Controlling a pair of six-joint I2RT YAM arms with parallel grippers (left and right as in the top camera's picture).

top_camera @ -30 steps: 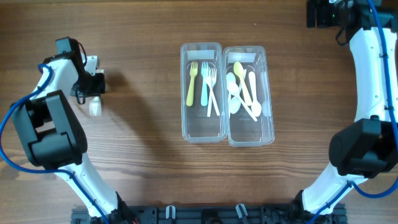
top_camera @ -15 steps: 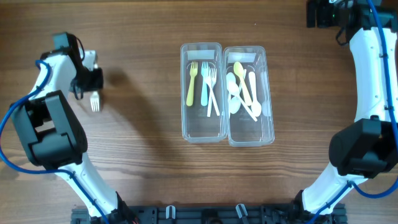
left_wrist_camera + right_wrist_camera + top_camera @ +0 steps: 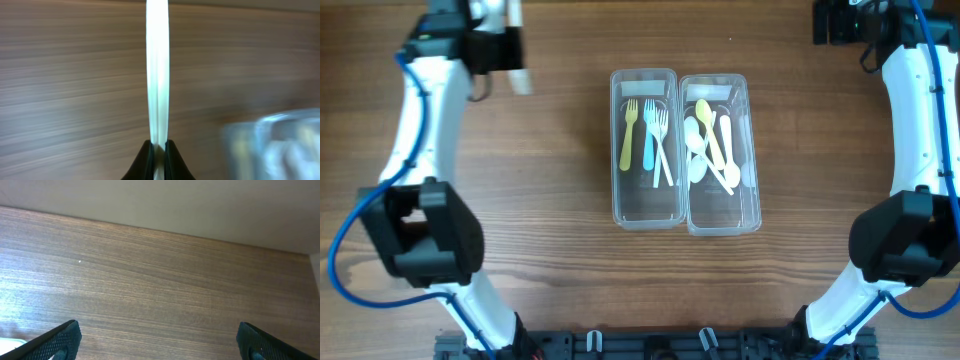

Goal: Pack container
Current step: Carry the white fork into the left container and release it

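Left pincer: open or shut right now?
The left pincer is shut on the white utensil; the left wrist view shows its fingers pressed against both sides.

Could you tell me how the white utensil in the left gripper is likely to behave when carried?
The white utensil looks thin and sticks out far beyond the left gripper, so it is probably light and may flex or wobble. Its smooth surface, pinched near its middle, might let it pivot or slip.

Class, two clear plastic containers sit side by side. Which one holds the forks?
The left-hand clear plastic container in the overhead view: it holds four forks, while its neighbour holds spoons.
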